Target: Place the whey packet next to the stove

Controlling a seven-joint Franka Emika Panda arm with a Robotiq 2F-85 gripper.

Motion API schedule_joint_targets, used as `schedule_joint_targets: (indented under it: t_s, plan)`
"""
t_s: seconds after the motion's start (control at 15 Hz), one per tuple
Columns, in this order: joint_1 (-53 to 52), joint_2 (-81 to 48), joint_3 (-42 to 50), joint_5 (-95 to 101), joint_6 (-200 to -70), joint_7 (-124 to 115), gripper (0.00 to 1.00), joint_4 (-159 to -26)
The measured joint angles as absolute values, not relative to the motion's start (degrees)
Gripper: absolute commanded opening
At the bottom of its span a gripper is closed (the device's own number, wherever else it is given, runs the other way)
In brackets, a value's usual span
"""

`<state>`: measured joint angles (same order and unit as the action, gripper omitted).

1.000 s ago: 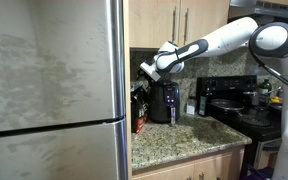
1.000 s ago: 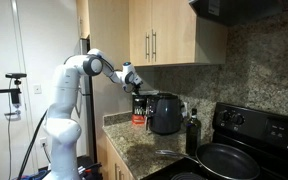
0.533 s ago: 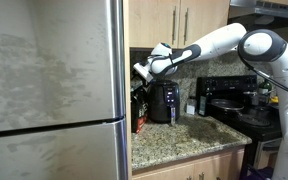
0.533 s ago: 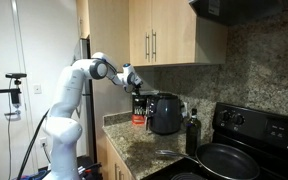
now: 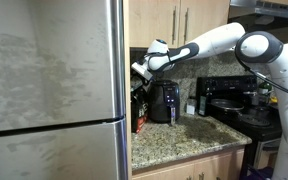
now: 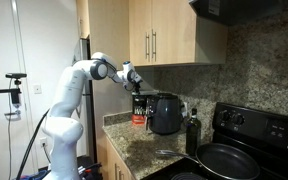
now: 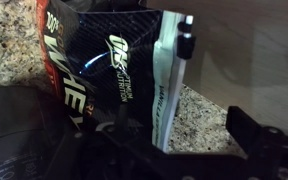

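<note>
The stove [image 6: 256,135] occupies one end of the counter [image 5: 184,135]. The whey packet [image 7: 104,70] stands upright, long axis vertical, at the other end beside the air fryer [image 6: 165,113]. Only my wrist view shows its lettering clearly and the gripper [image 7: 179,150] with its fingers apart.

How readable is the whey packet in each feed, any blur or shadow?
Wrist view: whey packet soft but lettering readable; gripper a dark silhouette. In both exterior views: packet small, dim under the cabinet. In an exterior view, fridge shows streaky reflections.
</note>
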<state>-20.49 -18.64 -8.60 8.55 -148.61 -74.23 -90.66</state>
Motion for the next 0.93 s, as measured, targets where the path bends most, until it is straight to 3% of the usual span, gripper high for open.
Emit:
schedule_joint_targets:
  t_s: [0.93]
  plan:
    - [-21.17,-18.29,-7.07,14.84,-140.04,-74.28,1.00,-89.64]
